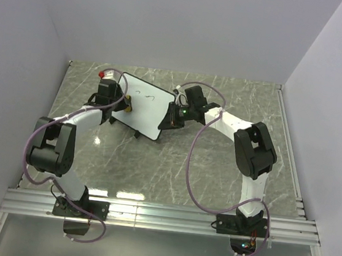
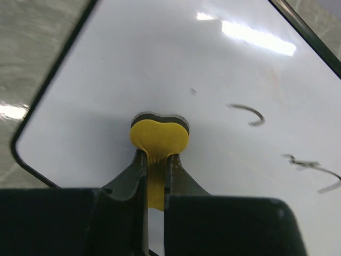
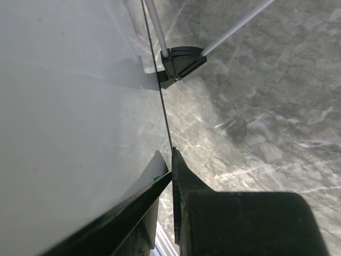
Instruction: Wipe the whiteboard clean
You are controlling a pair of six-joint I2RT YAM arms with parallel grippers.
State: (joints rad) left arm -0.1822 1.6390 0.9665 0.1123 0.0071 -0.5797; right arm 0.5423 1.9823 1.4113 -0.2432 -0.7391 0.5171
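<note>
The whiteboard [image 1: 143,109] stands tilted on the marble table between both arms. Its face [image 2: 160,58] carries a few black scribbles [image 2: 248,113] toward the upper middle. My left gripper [image 2: 155,160] is shut on a yellow-black eraser [image 2: 159,137], whose dark pad is pressed flat on the board's lower left part. In the top view that gripper [image 1: 126,105] sits at the board's left side. My right gripper [image 3: 169,160] is shut on the whiteboard's thin black edge [image 3: 165,125], with one finger on each side, and holds the right side [image 1: 171,114].
A black foot [image 3: 178,63] with white struts sticks out from the board's frame. A small red thing [image 1: 102,73] lies behind the left wrist. White walls enclose the table [image 1: 173,165] on three sides. An aluminium rail [image 1: 161,216] runs along the near edge.
</note>
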